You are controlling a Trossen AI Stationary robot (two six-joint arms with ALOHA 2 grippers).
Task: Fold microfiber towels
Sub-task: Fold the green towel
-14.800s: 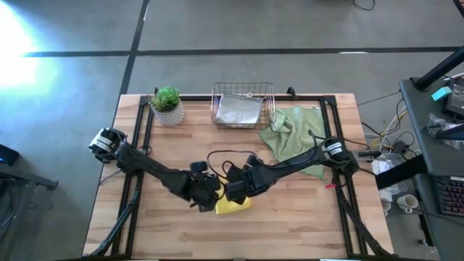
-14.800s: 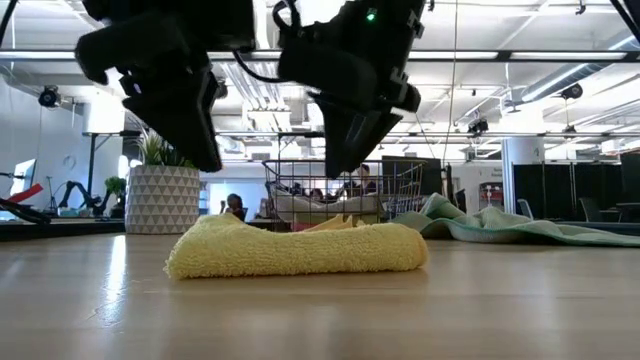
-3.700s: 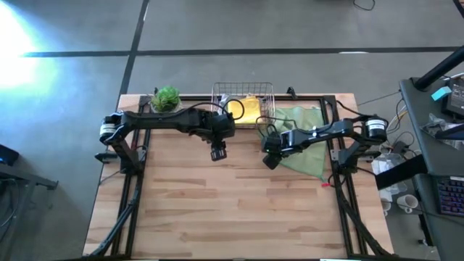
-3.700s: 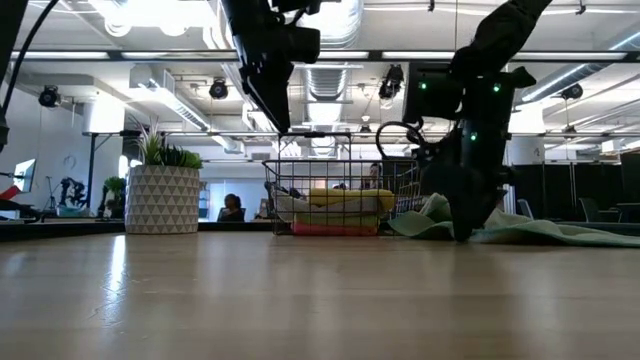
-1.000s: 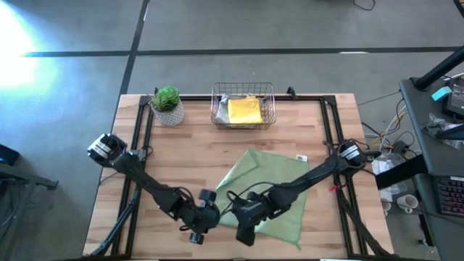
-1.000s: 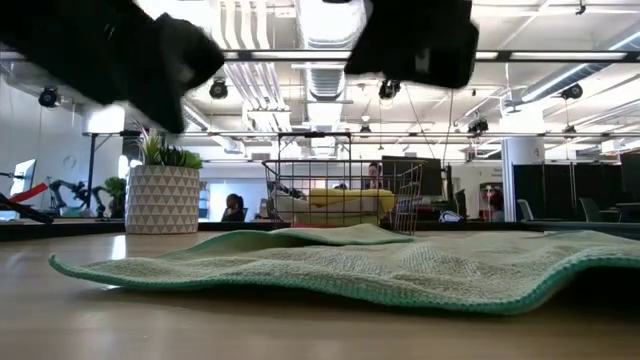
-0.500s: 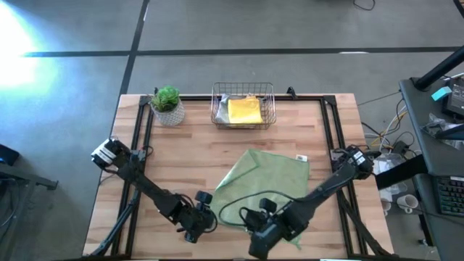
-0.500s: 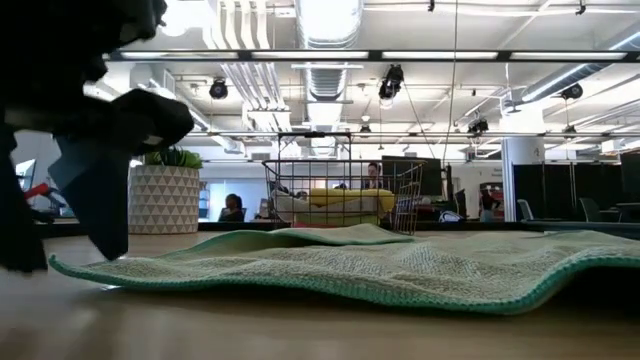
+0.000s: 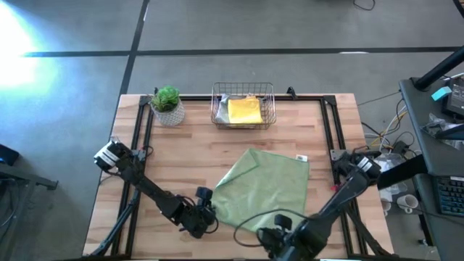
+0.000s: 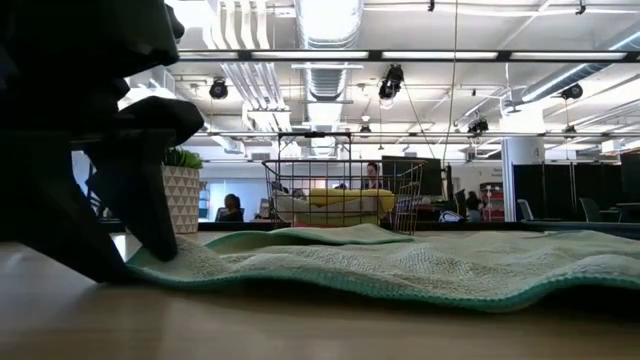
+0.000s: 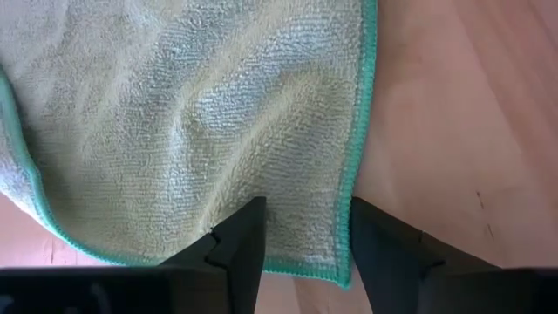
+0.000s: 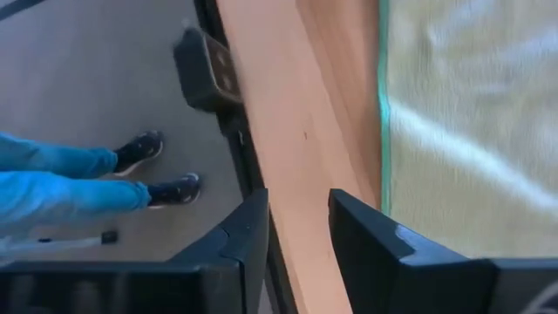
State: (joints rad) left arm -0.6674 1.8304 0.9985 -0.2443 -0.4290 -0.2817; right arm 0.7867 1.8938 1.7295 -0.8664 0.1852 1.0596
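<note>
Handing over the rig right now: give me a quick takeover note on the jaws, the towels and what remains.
Left gripper: jaws open, down over the near-left corner of the pale sage green towel, nothing gripped.
Right gripper: jaws open, empty, over the table's near edge beside that towel.
Done: yellow towel folded in the wire basket, on a grey towel.
Left: sage towel lies flat, unfolded; pinch both near corners and fold.
</note>
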